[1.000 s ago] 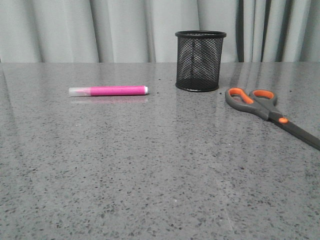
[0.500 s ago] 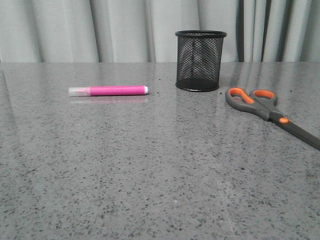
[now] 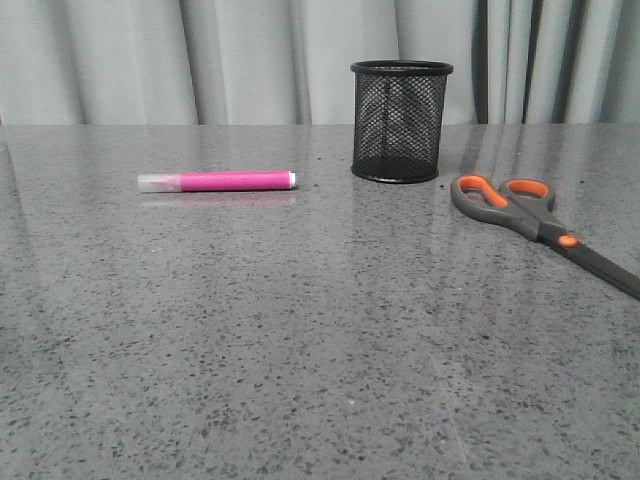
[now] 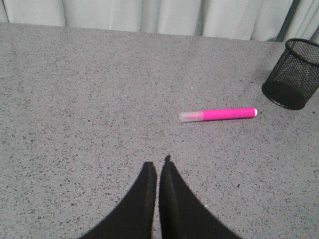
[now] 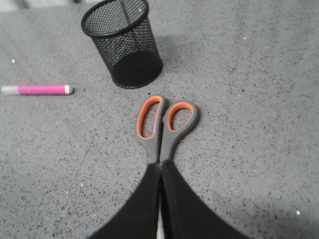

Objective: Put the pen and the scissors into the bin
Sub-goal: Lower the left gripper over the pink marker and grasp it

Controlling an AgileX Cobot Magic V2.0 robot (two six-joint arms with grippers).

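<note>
Only the 2 wrist views show any of the robot, and the front view shows none of it. The left pincer (image 4: 158, 167) appears as 2 matte black fingers (image 4: 142, 199), smooth and unmarked, each broad at its base and narrowing to a slim tip. The right pincer (image 5: 160, 169) looks the same: 2 plain black tapered fingers (image 5: 182, 204), without visible screws, cables or lettering, their surfaces a flat, dull black throughout.
</note>
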